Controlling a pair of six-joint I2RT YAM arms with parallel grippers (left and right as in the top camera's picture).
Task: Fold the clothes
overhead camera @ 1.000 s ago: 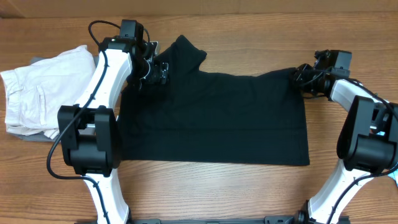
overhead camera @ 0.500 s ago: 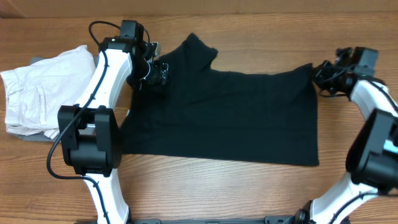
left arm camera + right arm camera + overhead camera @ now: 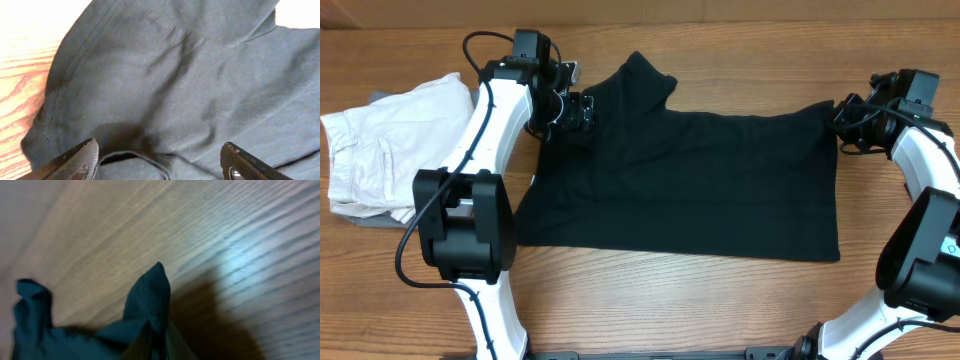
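The black T-shirt (image 3: 690,190) lies spread flat across the middle of the wooden table (image 3: 720,300), one sleeve pointing to the upper centre. Its upper left edge is hidden under the left gripper (image 3: 575,110), whose jaws stand spread wide above the fabric. At the upper right, the right gripper (image 3: 845,115) pinches the shirt's corner; its fingers are cut off in the wrist view. A folded off-white garment (image 3: 380,155) sits at the left edge.

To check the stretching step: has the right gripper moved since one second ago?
Yes. The right gripper, shut on the black T-shirt corner, has moved toward the overhead view's right edge, away from the unmoved off-white folded garment.
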